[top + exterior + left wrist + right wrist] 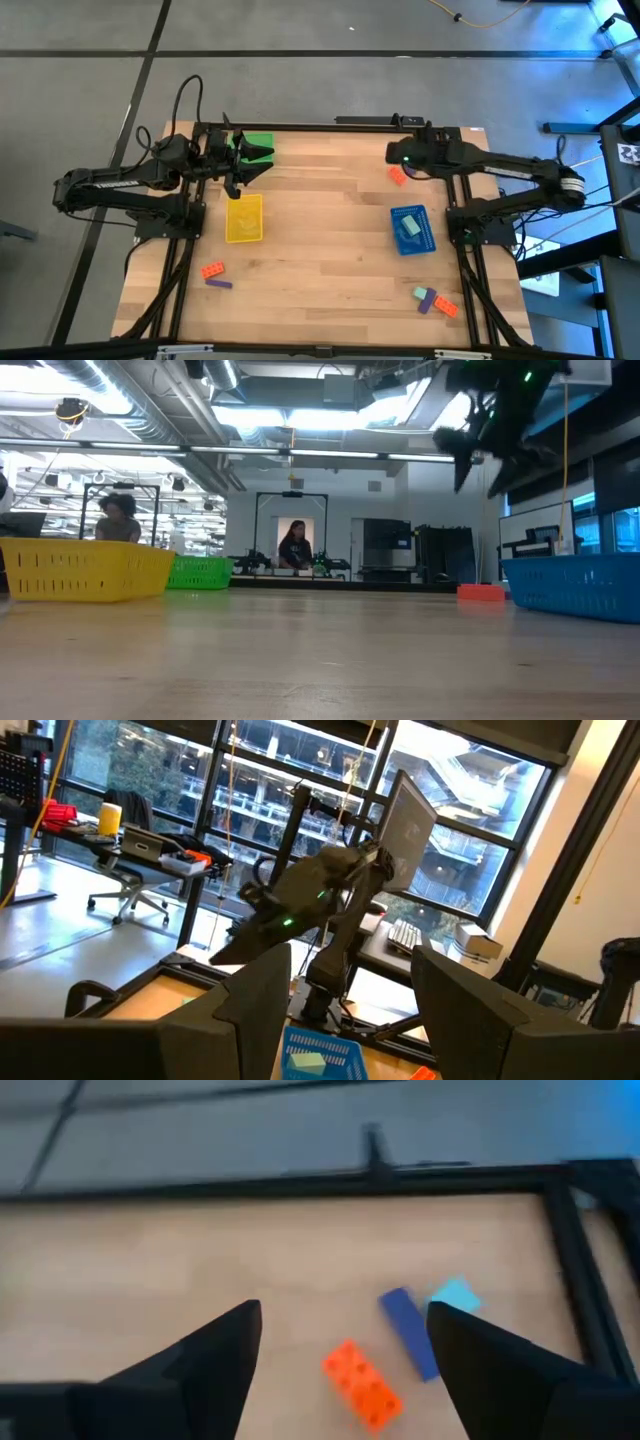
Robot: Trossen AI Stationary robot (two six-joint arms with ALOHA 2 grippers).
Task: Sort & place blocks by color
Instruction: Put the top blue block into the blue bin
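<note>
High view first: we see the wooden desk (320,230) with three trays on it, a green tray (258,146) at the far left corner, a yellow tray (244,218) just in front of it, and a blue tray (411,229) on the right side.

The right hand (393,153) hangs above the far right part of the desk, its fingers spread apart and holding nothing. In the right wrist view we see an orange brick (364,1384), a dark blue brick (410,1332) and a light teal brick (455,1294) lying on the desk between and beyond its fingers (205,1360).

The left hand (238,170) sits over the green and yellow trays, fingers parted and empty.

A light teal block (409,225) lies in the blue tray. Near the front left we find an orange block (212,270) beside a purple one (219,283). Near the front right lie teal, purple and orange blocks (434,300) in a cluster.

Low view shows people in the room behind.
</note>
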